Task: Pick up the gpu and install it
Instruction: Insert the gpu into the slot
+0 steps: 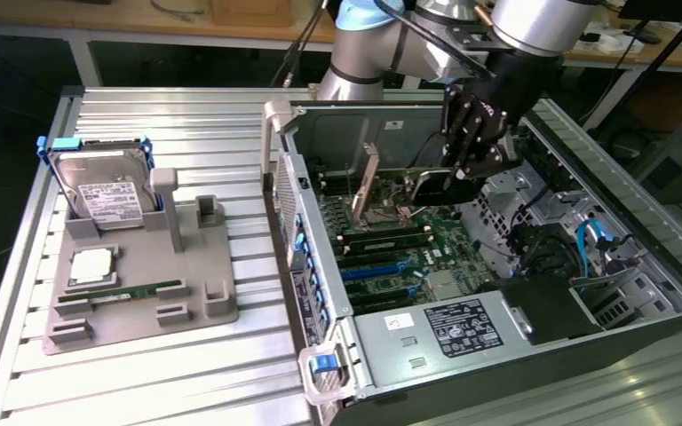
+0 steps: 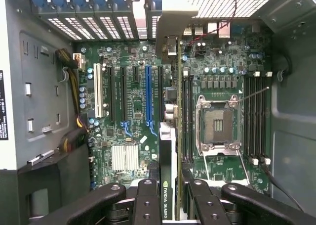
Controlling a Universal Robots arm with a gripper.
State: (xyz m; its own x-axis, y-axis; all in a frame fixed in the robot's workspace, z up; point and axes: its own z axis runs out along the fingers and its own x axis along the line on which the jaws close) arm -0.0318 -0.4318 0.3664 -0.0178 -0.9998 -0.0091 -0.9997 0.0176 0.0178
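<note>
- On the exterior view's left, a grey fixture [image 1: 139, 312] holds a hard drive [image 1: 102, 188], a CPU [image 1: 92, 265] and a RAM stick [image 1: 135, 290].
- Right of it stands the open case [image 1: 280, 177], with the motherboard [image 1: 391, 257] exposed.
- Inside the case, the gripper [image 1: 455, 182] is clamped on the gpu [image 1: 426, 189] — the card stands on edge, its bracket toward the rear slots.
- In the wrist view, the gpu [image 2: 167, 156] sits between the fingers [image 2: 146, 198] of the gripper [image 2: 168, 194], over the motherboard [image 2: 128, 101], between the blue slot [image 2: 148, 94] and the socket [image 2: 217, 123] — whether it touches a slot I cannot tell.
</note>
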